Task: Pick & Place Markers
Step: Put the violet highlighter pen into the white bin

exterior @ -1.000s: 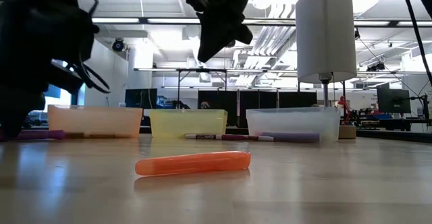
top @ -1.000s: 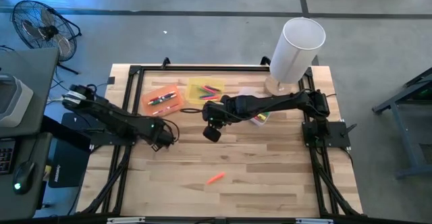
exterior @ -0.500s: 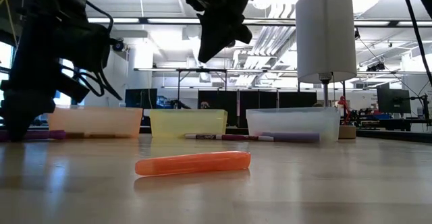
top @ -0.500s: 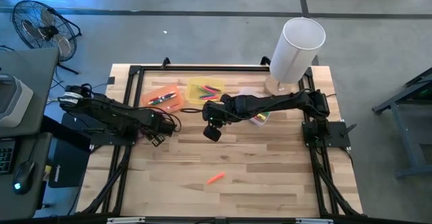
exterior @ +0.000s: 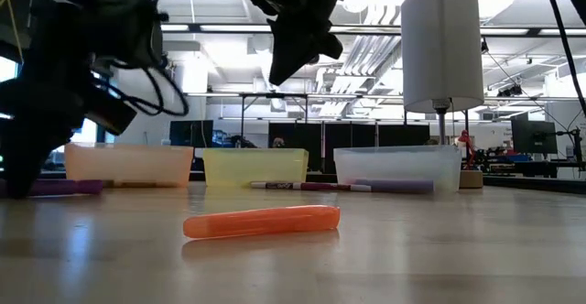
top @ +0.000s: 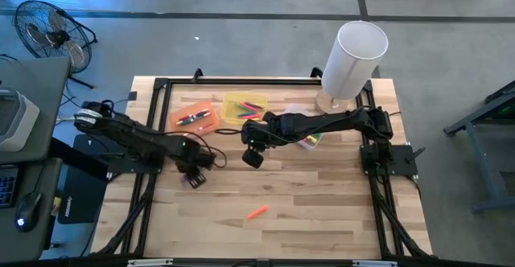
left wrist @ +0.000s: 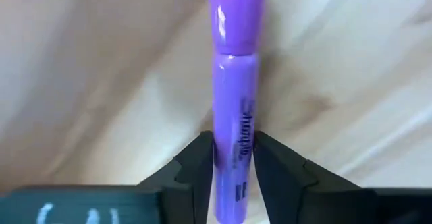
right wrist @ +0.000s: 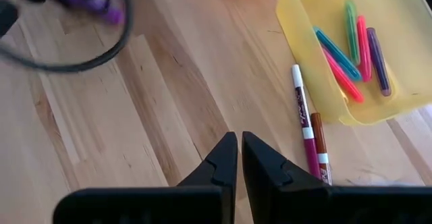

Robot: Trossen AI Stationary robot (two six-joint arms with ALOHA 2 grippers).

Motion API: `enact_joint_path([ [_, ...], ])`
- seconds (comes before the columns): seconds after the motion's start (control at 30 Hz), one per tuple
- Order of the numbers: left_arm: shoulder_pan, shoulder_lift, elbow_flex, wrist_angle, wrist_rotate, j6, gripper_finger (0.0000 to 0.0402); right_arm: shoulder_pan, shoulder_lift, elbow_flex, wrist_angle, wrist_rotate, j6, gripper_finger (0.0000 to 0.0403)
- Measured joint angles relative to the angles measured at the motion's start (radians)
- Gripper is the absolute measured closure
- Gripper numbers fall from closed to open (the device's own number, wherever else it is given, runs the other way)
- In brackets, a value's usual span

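- Purple marker pinched between left gripper fingers, low on wood table.
- Right gripper pressed together, empty, hovering mid-table.
- Risk: grip near one end; marker could tilt and slip out on lifting.

Wood table: bins, orange marker, lamp.

left gripper low over table, fingers pinching | right gripper raised mid-table, fingers pressed together
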Motion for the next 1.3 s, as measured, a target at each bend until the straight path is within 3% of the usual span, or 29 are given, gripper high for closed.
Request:
enact_joint_path([
  [0.13,-0.065,-0.001,0.001,0.094,-0.018,-0.090,0.0304,0.000,0.000,0.000,0.000,0.000,0.009,0.0391],
  [0.4,-0.129,0.058,0.008,0.097,-0.076,-0.159,0.0305,0.007,0.000,0.000,-0.031,-0.047,0.024,0.0392],
  [0.57,-0.153,0.085,0.048,0.071,-0.116,-0.171,0.0331,0.064,-0.002,-0.031,-0.141,-0.059,0.030,0.0402],
  [0.73,-0.153,0.092,0.108,0.067,-0.176,-0.169,0.0342,0.145,-0.071,-0.254,-0.017,-0.184,0.088,0.0402],
  [0.87,-0.151,0.088,0.143,0.189,-0.232,-0.139,0.0342,0.204,-0.185,-0.471,0.120,-0.188,0.226,0.0402],
  [1.0,-0.152,0.087,0.191,0.387,-0.269,-0.111,0.0342,0.257,-0.364,-0.684,0.313,-0.115,0.354,0.0402],
  [1.13,-0.132,0.091,0.259,0.481,-0.358,-0.036,0.0342,0.311,-0.575,-0.900,0.555,0.043,0.448,0.0401],
  [1.3,-0.053,0.087,0.381,0.561,-0.408,0.073,0.0342,0.328,-0.813,-1.139,0.912,0.167,0.428,0.0400],
])
